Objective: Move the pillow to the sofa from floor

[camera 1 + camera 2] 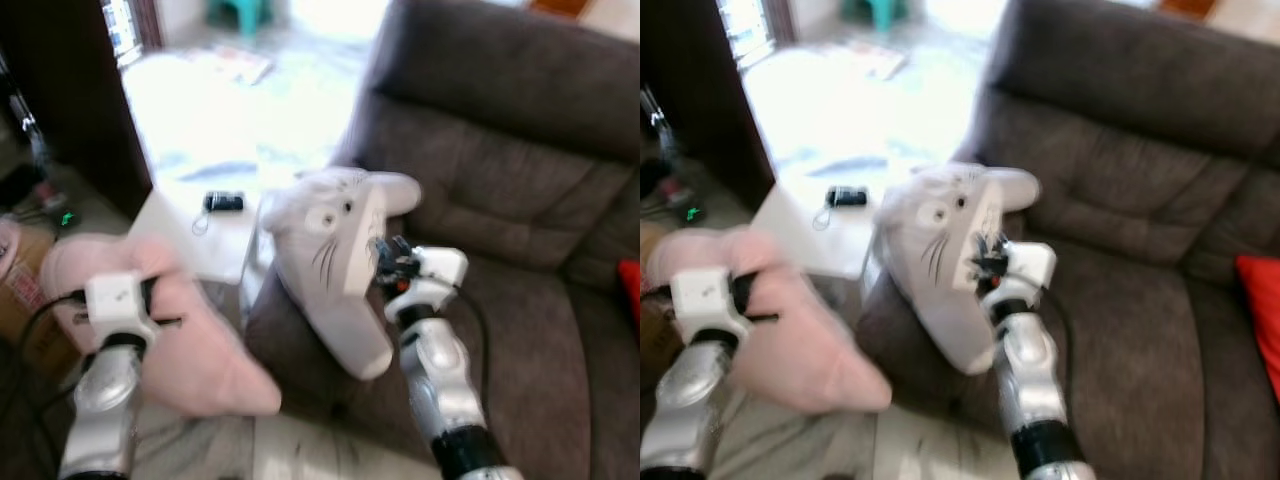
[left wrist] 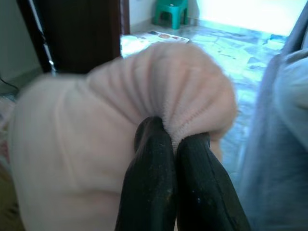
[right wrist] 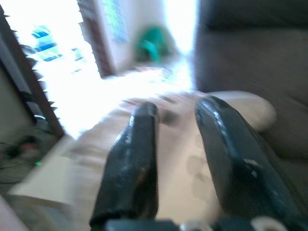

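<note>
A pink pillow (image 1: 205, 345) hangs off the floor at the left, beside the sofa's arm. My left gripper (image 2: 166, 131) is shut on a pinched fold of its fabric. A grey pillow with a cat face (image 1: 325, 250) leans on the arm and seat edge of the dark brown sofa (image 1: 520, 230). My right gripper (image 1: 384, 258) is at that pillow's right edge. In the right wrist view its fingers (image 3: 139, 144) stand apart, with the grey pillow (image 3: 192, 168) just beyond them. The frames are blurred.
A low white table (image 1: 215, 245) with a black device (image 1: 224, 202) stands left of the sofa. A red cushion (image 1: 631, 285) lies at the sofa's far right. A cardboard box (image 1: 22, 300) and cables sit at the far left. A green stool (image 1: 240, 12) stands far back.
</note>
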Robot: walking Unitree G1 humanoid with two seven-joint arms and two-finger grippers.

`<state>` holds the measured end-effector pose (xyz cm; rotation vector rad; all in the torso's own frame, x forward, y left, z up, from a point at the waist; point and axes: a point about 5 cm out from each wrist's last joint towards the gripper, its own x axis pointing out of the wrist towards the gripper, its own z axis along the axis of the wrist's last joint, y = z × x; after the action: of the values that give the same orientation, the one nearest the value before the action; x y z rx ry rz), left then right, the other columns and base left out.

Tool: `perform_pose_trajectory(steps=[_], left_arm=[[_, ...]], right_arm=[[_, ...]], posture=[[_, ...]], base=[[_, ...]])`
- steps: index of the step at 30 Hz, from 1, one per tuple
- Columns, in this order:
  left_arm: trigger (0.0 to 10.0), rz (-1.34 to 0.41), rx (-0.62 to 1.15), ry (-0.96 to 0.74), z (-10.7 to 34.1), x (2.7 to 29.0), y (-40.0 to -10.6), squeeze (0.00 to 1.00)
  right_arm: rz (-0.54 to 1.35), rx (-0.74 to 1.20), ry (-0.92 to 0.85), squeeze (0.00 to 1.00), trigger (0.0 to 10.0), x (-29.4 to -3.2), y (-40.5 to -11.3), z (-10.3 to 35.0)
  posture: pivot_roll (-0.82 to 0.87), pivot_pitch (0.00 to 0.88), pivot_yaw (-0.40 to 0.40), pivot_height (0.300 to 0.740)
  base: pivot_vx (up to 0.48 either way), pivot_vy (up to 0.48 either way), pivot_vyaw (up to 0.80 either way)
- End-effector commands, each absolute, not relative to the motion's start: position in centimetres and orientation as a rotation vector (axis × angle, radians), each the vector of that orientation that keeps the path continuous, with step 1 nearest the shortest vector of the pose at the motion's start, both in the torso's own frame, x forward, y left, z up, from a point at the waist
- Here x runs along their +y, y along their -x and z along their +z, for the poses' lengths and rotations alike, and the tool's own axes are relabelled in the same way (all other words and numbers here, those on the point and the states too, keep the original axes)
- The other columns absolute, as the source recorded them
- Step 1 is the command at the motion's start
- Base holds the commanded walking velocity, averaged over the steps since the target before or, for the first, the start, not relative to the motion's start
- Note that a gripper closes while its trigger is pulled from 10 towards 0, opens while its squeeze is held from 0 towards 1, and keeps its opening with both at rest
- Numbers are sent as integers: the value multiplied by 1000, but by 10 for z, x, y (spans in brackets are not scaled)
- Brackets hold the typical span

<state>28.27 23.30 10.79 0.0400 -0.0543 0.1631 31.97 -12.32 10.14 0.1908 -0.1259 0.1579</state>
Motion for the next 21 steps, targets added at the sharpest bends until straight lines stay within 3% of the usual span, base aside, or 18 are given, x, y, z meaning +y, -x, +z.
perform_pose_trajectory(steps=[1, 21], left_arm=[[10000, 92, -165, -39, 131, 216, -291, 0], [10000, 73, -157, -17, 129, 209, -290, 0]], right_arm=[[94, -68, -202, 0, 10000, -139, -313, 85], [103, -77, -201, 0, 10000, -138, -317, 86]], posture=[[191, 54, -116, 740], [199, 39, -124, 740]], base=[[0, 0, 0], [0, 0, 0]])
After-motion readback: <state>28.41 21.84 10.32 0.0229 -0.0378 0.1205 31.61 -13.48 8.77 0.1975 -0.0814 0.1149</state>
